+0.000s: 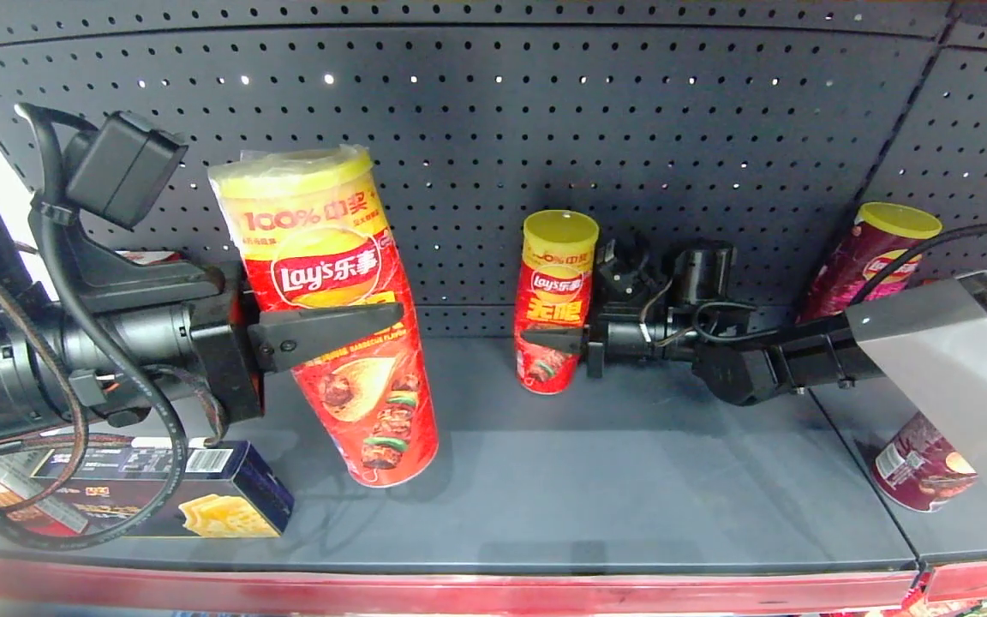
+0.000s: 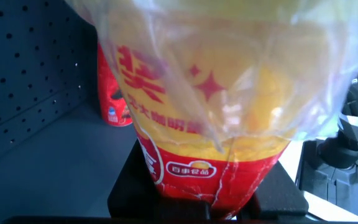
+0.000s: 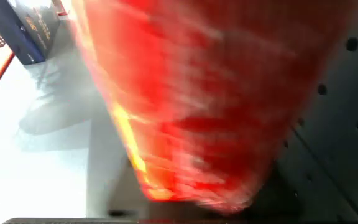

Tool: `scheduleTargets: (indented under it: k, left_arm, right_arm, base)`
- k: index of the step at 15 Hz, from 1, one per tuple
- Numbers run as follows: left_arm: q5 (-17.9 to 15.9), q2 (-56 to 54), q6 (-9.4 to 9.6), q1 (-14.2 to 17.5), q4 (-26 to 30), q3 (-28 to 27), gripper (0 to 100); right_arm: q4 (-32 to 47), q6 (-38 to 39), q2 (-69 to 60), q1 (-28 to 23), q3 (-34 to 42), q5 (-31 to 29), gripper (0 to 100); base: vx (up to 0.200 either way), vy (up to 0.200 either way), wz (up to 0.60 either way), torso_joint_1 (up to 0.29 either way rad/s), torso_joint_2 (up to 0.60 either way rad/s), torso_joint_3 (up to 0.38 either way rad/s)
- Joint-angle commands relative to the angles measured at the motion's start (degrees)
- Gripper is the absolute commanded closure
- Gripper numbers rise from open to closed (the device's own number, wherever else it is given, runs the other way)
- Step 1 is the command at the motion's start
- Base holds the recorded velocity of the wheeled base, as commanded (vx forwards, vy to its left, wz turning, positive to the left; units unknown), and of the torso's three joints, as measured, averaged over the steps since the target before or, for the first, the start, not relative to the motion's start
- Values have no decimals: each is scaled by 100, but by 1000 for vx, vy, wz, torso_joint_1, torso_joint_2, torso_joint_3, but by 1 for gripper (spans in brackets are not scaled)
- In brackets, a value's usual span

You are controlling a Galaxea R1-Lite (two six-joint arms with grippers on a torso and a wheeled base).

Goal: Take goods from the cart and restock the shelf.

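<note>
A red chip can [image 1: 335, 317] with a yellow lid leans tilted over the front left of the dark shelf [image 1: 631, 480], its base at the shelf surface. My left gripper [image 1: 341, 329] is shut on its middle. In the left wrist view this can [image 2: 216, 106] is seen close up, plastic-wrapped at the top. A second red chip can [image 1: 553, 304] stands upright near the pegboard at mid shelf. My right gripper [image 1: 549, 339] is shut on its lower half from the right. The right wrist view has this can [image 3: 210, 93] close and blurred. It also shows as the far can [image 2: 114, 93].
A blue box [image 1: 159, 497] lies at the shelf's front left, also seen as the blue box [image 3: 33, 28]. A purple can [image 1: 866, 253] leans against the back right, and another purple can [image 1: 922, 467] stands on the neighbouring shelf. The red shelf lip [image 1: 459, 591] runs along the front.
</note>
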Motion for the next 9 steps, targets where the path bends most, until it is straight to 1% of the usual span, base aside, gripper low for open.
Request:
scheduleTargets:
  k: [1,5,8,9]
  left_arm:
    - [2,9,1,6,-1,29,100]
    - [2,-8,1,6,-1,11,100]
    - [2,-8,1,24,-1,11,100]
    - [2,-17,1,24,-1,11,100]
  right_arm:
    - [-3,-6,-176,-17,180,2,100]
    - [-12,-6,-703,-17,540,-7,100]
    - [-82,20,-1248,124,1094,-147,100]
    - [-284,38,-1564,256,1533,-174,100]
  base:
    - [0,0,0,0,0,0]
    - [0,0,0,0,0,0]
    - [0,0,0,0,0,0]
    - [0,0,0,0,0,0]
